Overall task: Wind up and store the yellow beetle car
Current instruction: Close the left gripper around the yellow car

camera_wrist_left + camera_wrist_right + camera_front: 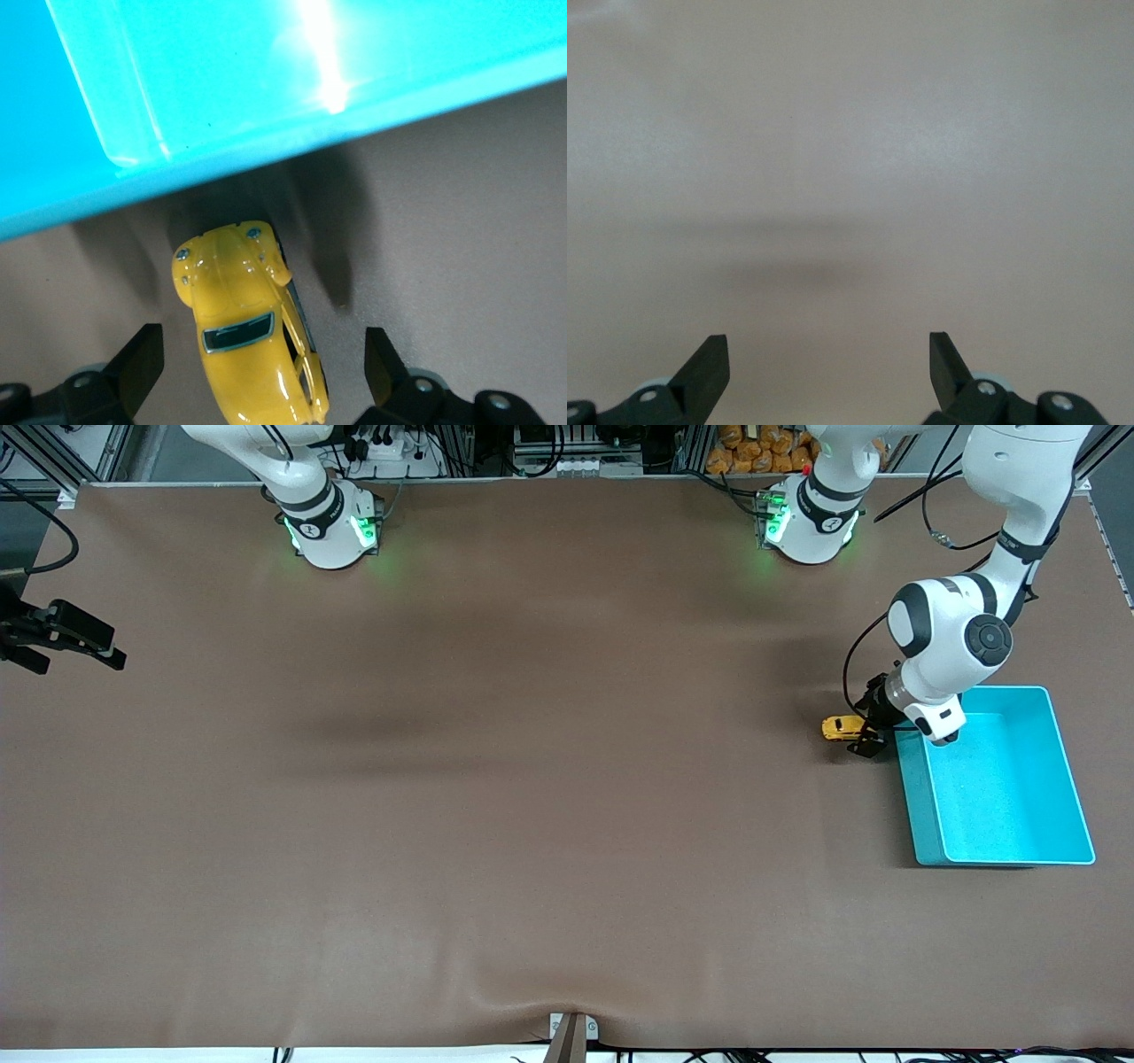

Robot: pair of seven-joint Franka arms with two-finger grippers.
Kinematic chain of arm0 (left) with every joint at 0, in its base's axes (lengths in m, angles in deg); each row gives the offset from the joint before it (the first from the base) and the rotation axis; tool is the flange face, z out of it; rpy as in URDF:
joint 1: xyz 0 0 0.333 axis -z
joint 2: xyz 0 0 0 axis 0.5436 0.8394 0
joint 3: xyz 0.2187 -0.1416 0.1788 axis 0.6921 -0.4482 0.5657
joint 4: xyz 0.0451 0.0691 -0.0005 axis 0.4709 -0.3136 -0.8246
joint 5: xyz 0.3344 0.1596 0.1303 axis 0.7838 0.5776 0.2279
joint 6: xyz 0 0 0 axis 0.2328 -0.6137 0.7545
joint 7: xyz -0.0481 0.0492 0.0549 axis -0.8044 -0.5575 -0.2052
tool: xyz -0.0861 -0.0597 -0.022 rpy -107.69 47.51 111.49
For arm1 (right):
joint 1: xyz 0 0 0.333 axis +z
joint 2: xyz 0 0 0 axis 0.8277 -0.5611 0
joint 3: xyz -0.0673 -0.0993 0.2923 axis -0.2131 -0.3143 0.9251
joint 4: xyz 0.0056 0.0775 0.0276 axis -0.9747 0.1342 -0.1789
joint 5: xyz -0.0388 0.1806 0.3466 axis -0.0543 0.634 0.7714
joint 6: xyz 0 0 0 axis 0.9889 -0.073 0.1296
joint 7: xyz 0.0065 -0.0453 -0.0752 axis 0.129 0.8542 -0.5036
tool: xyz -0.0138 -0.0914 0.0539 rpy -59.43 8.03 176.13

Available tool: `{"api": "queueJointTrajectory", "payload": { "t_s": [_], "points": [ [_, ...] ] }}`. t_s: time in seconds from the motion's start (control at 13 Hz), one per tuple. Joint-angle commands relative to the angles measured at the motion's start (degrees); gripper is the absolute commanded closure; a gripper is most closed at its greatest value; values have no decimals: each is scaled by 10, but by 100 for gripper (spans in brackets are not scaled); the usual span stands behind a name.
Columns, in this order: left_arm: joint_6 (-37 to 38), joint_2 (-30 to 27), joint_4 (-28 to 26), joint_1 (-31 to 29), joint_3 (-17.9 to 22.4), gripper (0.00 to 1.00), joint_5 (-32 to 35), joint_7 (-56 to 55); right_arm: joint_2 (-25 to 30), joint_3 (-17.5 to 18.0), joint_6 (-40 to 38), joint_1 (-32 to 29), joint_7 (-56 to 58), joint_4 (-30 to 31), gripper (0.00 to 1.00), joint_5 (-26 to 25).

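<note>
While my right gripper [828, 372] waits with fingers wide over bare desk [443, 779], my left gripper [261, 367] spreads its two fingers around one yellow beetle car [248, 328], untouched, beside one turquoise bin [266, 80].

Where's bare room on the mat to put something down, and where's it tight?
Bare brown mat runs from the right hand to the yellow beetle car. Tight spot: the open left hand straddles the car beside the turquoise bin. The bin's inside is empty.
</note>
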Motion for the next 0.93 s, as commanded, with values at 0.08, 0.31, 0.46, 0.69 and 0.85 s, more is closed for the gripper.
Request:
{"api": "queueJointTrajectory", "payload": {
  "t_s": [0.08, 0.31, 0.46, 0.69, 0.85],
  "points": [
    [-17, 2, 1, 1, -4, 94, -19, -6, -9, 0, -10, 0, -9, -17, 0, -8],
    [-16, -1, 3, 9, -6, 100, -20, -6, -9, 0, -10, 0, -9, -18, 0, -8],
    [-12, -7, 8, 9, -23, 100, -20, -7, -9, 0, -10, 0, -9, -18, 0, -8],
    [9, -27, 28, 9, -52, 100, -19, -11, -9, 0, -10, 0, -10, -22, 0, -8],
    [95, -51, 78, 8, -62, 100, -19, -12, -9, 0, -10, 0, -10, -22, 0, -8]
  ]
}}
